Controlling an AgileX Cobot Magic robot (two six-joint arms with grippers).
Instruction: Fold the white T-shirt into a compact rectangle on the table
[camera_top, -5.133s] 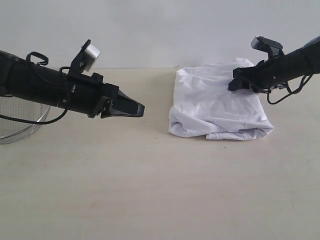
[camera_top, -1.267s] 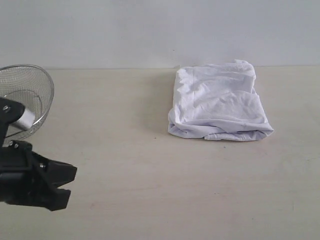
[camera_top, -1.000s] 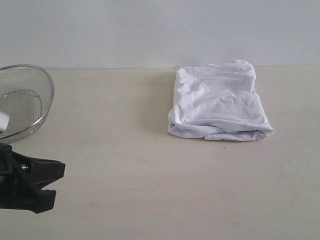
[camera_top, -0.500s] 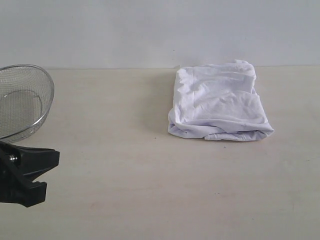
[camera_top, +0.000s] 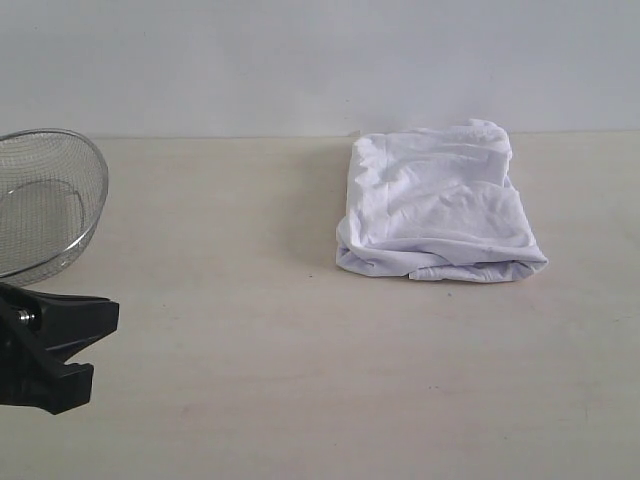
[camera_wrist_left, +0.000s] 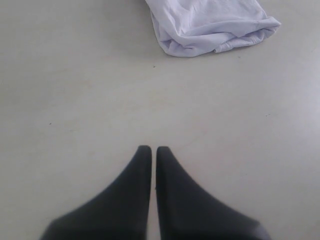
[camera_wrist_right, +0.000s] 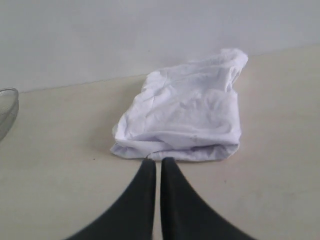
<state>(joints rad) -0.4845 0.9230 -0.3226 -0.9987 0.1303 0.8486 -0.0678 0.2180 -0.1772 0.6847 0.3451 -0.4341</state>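
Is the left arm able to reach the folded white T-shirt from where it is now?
Probably yes. Only bare table lies between the left hand and the white T-shirt; nothing blocks the way. The shut hand must open first.

white T-shirt (camera_top: 438, 205): thin wrinkled cloth | table (camera_top: 300, 380): matt beige | basket (camera_top: 45, 200): shiny wire mesh

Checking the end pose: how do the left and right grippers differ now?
The left gripper shows at the exterior view's lower left edge; the right gripper is outside that view. The left gripper points at bare table, with the white T-shirt off to one side; the right gripper points straight at the shirt. Both are shut, holding nothing.
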